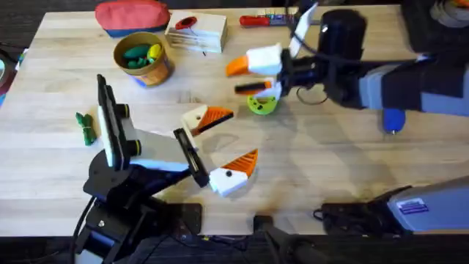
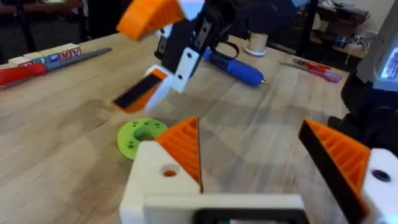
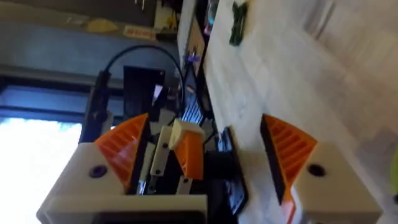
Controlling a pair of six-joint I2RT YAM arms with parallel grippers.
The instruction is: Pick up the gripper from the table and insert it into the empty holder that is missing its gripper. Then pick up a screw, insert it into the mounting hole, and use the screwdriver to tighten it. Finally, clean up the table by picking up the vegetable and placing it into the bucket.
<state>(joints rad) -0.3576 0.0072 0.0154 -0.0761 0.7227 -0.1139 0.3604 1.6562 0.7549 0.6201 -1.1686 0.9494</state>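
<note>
The middle of the table (image 1: 322, 158) is crowded: the left gripper (image 1: 226, 143) and the right gripper (image 1: 253, 75) face each other there with a green disc (image 1: 262, 104) between them. Bare wood lies to the right of the left gripper — up to the blue screwdriver (image 1: 393, 119). The far edge is blocked by the bucket (image 1: 143, 59), a red pouch (image 1: 132, 16) and a box (image 1: 196, 32). The vegetable (image 1: 86, 127) lies near the left edge, close beside the left arm (image 1: 117, 139).
</note>
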